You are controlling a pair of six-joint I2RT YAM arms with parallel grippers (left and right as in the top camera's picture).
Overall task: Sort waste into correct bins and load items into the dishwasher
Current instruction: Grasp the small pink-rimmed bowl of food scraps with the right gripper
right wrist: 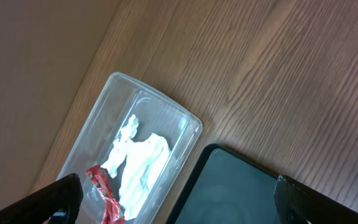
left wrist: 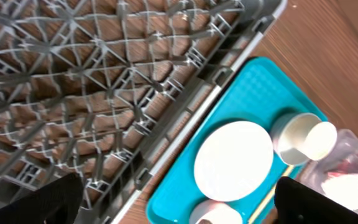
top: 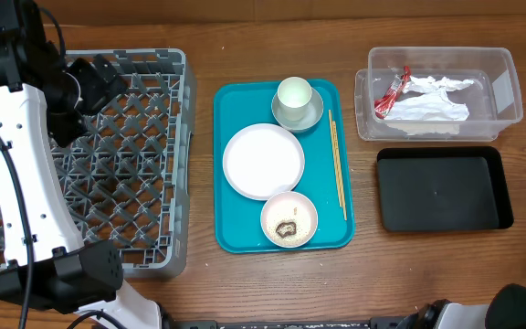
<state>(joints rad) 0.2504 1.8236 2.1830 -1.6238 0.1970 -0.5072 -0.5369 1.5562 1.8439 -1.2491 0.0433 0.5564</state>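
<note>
The left end effector (left wrist: 179,208), set apart and empty, hangs over the rack (top: 135,155); the right end effector (right wrist: 179,208), likewise apart, faces the clear tub (top: 510,87) holding wrapper (top: 390,94) and napkin (top: 432,100). The plate (top: 263,161), cup (top: 294,93) and soiled bowl (top: 289,208) sit on the teal tray (top: 236,233). We judge two hazards: racking the bowl uncleared would drop residue (top: 287,227) through the lattice; the flat plate could slip from an edge grip.

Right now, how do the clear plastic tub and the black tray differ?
The clear plastic tub is see-through with taller walls; the black tray is opaque and shallow. The tub holds a red snack wrapper and a crumpled white napkin; the black tray shows nothing inside. Both are rectangular, of similar footprint, and sit right of the teal tray in the overhead view.
</note>
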